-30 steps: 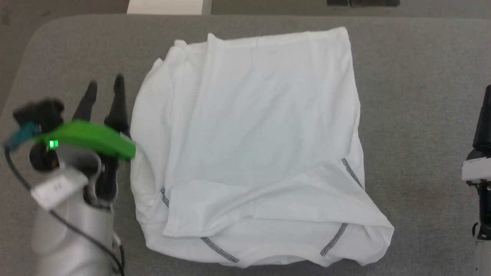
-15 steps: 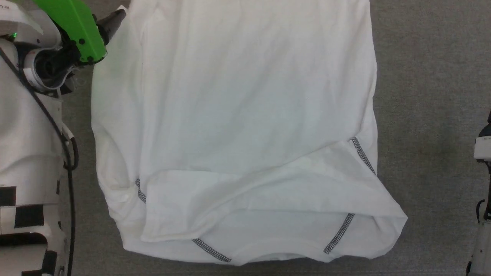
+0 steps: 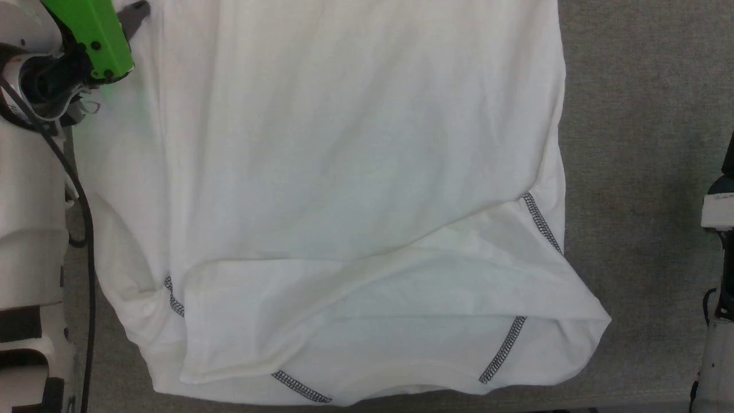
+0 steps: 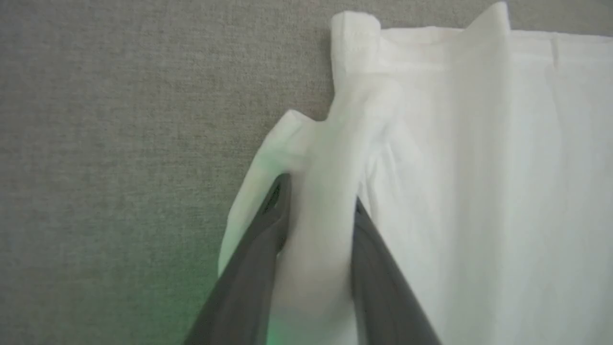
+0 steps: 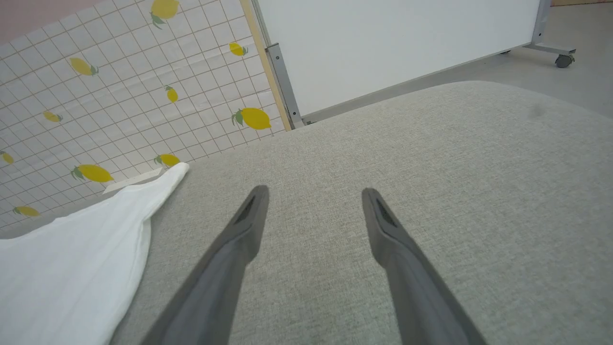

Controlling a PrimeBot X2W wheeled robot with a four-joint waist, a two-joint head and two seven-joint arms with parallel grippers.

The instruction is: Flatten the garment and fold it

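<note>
Head view: the garment (image 3: 355,172) lies spread on the grey table (image 3: 631,143), its long axis running 12 to 6 o'clock; you have the ribbed collar (image 3: 401,380) at 6 o'clock, nearest you, and the body running off the frame at 12; dark zigzag stitching (image 3: 504,349) shows at 5, 7 and 8 o'clock, with another line at 4; a wide fold crosses the lower part from 8 towards 3 o'clock. Your left end effector (image 3: 133,11) sits at 11 o'clock, at the garment's left edge, behind a bright green cover (image 3: 94,34).

Left wrist view: the garment (image 4: 479,167) takes the right half, its hemmed corner (image 4: 354,28) at 12 o'clock, bare table (image 4: 119,143) from 7 to 11; your left end effector (image 4: 319,199) is clamped on a raised ridge of cloth at the garment's edge; the ridge fills the gap between the dark fingers (image 4: 268,239) and touches both.

Right wrist view: your right end effector (image 5: 313,194) hangs over bare table (image 5: 431,167), fingers well apart and holding nothing; a garment corner (image 5: 72,268) lies at 8 o'clock, apart from it; a lemon-print grid cloth (image 5: 119,96) shows at 10 o'clock, a white wheeled panel (image 5: 383,43) at 12.
</note>
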